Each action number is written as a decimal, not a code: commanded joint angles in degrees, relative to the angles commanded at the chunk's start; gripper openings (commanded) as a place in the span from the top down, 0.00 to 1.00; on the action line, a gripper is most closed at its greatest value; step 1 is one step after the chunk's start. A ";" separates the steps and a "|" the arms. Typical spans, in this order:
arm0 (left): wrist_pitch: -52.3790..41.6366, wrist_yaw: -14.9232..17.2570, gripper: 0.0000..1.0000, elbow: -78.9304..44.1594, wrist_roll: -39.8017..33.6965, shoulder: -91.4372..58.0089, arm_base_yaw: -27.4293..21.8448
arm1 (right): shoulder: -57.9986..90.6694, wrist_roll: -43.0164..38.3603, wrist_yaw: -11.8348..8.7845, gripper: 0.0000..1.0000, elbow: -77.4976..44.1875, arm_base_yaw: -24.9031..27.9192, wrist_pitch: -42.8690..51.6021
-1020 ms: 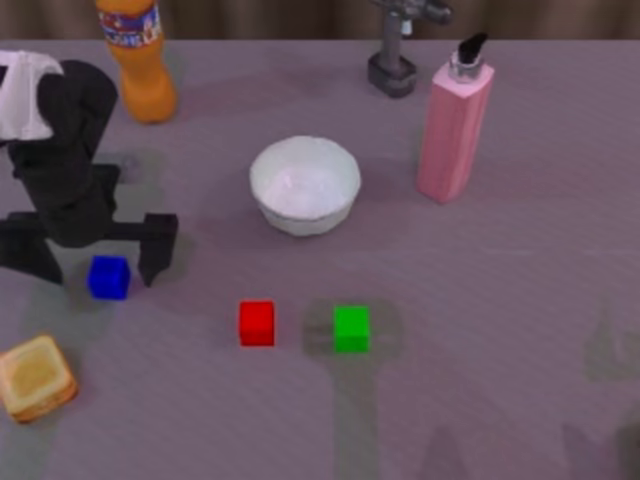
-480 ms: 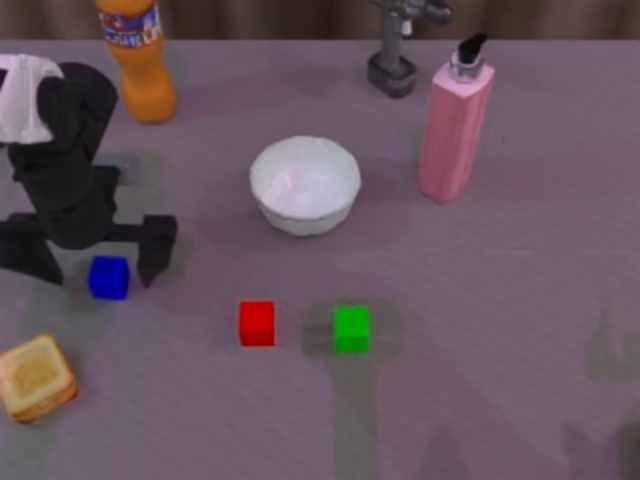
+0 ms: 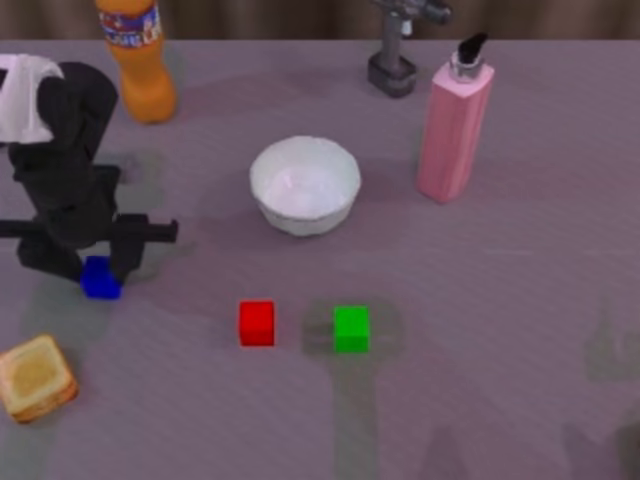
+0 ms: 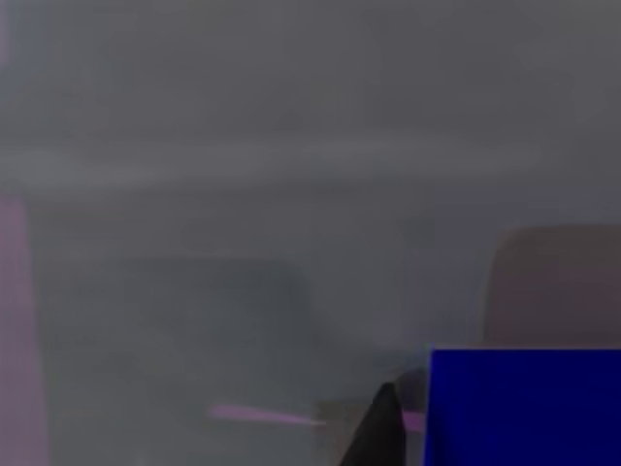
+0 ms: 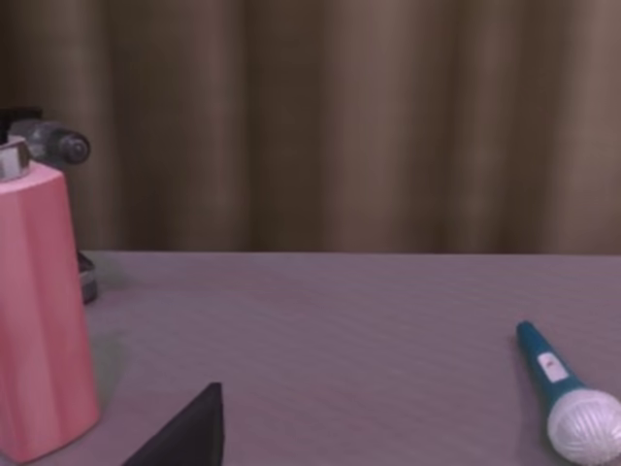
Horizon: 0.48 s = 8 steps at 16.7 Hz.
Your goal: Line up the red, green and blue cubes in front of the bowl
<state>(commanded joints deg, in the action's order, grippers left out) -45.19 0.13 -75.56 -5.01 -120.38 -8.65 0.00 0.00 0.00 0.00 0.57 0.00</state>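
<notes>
Left arm: reaches down over the table's left side; left gripper (image 3: 97, 268) lowered, fingers closed against the blue cube (image 3: 100, 279); red cube (image 3: 256, 323) and green cube (image 3: 351, 328) side by side before the bowl (image 3: 305, 185); right gripper unseen from above.

The table (image 3: 520, 300) bears bowl (image 3: 305, 184), red cube (image 3: 257, 323), green cube (image 3: 351, 328).

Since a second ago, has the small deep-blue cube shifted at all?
Yes, slightly. The small deep-blue cube has slid toward the table's left edge, farther from the bright red cube, as the left gripper closed around it.
</notes>
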 joint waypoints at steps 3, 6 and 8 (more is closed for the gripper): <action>0.00 0.00 1.00 0.00 0.00 0.00 0.00 | 0.00 0.00 0.00 0.00 0.00 0.00 0.00; 0.00 0.00 1.00 0.00 0.00 0.00 0.00 | 0.00 0.00 0.00 0.00 0.00 0.00 0.00; 0.00 0.00 1.00 0.00 0.00 0.00 0.00 | 0.00 0.00 0.00 0.00 0.00 0.00 0.00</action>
<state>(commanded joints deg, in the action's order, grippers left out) -45.19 0.13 -75.56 -5.01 -120.38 -8.65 0.00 0.00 0.00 0.00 0.57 0.00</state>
